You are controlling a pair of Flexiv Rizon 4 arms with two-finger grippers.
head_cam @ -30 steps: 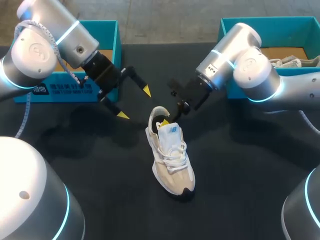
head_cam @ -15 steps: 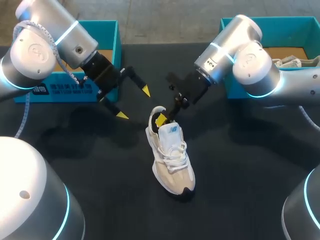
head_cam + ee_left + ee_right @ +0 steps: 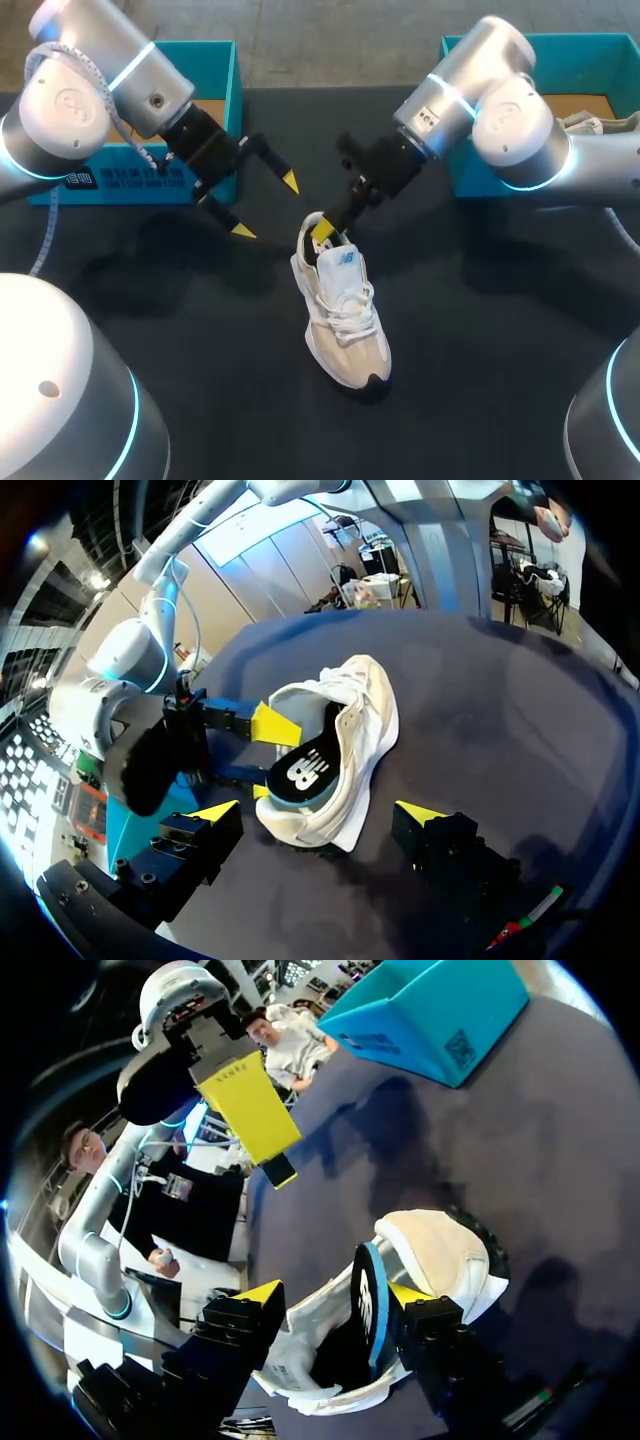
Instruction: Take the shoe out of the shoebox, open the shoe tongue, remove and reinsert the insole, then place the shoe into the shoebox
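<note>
The shoe [image 3: 345, 320] sits on the bench [image 3: 200, 330] between your arms, its long axis running heel away from you, toe toward you. Your right fingers [image 3: 255, 1295] are apart at the heel opening. One is dipped inside against a dark upright flap [image 3: 368, 1305], probably the insole's heel end, and the other stands off it, so nothing is clamped. Your left fingers [image 3: 243, 230], also apart, hang beside the heel, farther off.
</note>
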